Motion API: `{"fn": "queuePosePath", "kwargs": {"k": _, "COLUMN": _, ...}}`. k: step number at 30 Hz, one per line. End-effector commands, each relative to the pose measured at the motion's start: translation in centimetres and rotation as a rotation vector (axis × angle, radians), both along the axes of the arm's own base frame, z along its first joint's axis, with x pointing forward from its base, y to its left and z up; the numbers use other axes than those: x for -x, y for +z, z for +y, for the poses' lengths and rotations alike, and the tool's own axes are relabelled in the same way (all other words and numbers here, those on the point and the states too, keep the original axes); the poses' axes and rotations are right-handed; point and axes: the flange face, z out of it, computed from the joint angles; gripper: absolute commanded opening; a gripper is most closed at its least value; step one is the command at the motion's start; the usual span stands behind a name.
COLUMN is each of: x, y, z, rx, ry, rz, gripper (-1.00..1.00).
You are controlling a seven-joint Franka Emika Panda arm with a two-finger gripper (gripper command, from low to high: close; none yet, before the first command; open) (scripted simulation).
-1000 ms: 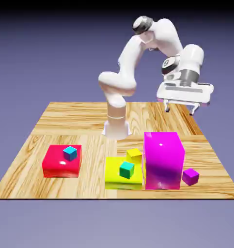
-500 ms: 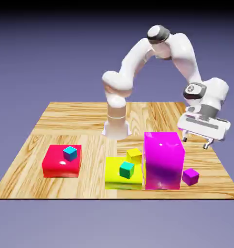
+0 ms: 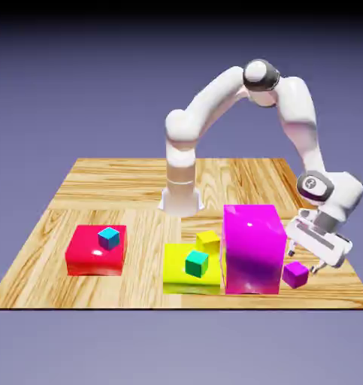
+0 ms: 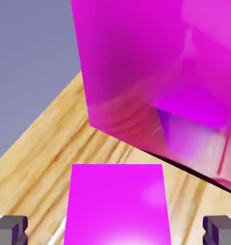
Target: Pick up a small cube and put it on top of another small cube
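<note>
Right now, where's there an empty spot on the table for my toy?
There's bare wood on the table between the red block and the yellow block, and more behind them, on both sides of the robot's base. It's crowded around the big magenta block: the yellow block sits close on one side, the purple cube and end effector on the other.

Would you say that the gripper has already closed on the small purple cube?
No, the hand view shows bare wood between the small purple cube and each fingertip of the gripper.
</note>
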Motion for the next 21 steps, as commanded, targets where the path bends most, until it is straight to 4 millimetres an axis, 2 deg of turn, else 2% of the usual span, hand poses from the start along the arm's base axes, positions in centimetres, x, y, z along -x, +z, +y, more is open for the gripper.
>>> {"fn": "queuePosePath", "kwargs": {"k": 1, "x": 0.0, "y": 0.0, "z": 0.0, "rx": 0.000, "ry": 0.000, "rz": 0.000, "gripper": -1.00}}
{"fn": "queuePosePath", "kwargs": {"k": 4, "x": 1.4, "y": 6.1, "z": 2.5, "rx": 0.001, "ry": 0.004, "rz": -0.001, "gripper": -1.00}}
{"fn": "queuePosePath", "kwargs": {"k": 5, "x": 2.0, "y": 6.9, "z": 3.0, "rx": 0.020, "ry": 0.073, "rz": -0.015, "gripper": -1.00}}
{"fn": "queuePosePath", "kwargs": {"k": 8, "x": 1.7, "y": 11.1, "z": 3.0, "rx": 0.074, "ry": 0.242, "rz": -0.070, "gripper": -1.00}}
{"fn": "queuePosePath", "kwargs": {"k": 10, "x": 0.5, "y": 13.8, "z": 2.1, "rx": 0.098, "ry": 0.296, "rz": -0.101, "gripper": -1.00}}
{"fn": "queuePosePath", "kwargs": {"k": 14, "x": -2.4, "y": 19.3, "z": -1.1, "rx": 0.137, "ry": 0.351, "rz": -0.149, "gripper": -1.00}}
{"fn": "queuePosePath", "kwargs": {"k": 17, "x": -5.3, "y": 22.1, "z": -7.0, "rx": 0.128, "ry": 0.259, "rz": -0.153, "gripper": -1.00}}
{"fn": "queuePosePath", "kwargs": {"k": 21, "x": -6.6, "y": 22.3, "z": -17.9, "rx": 0.078, "ry": 0.046, "rz": -0.093, "gripper": -1.00}}
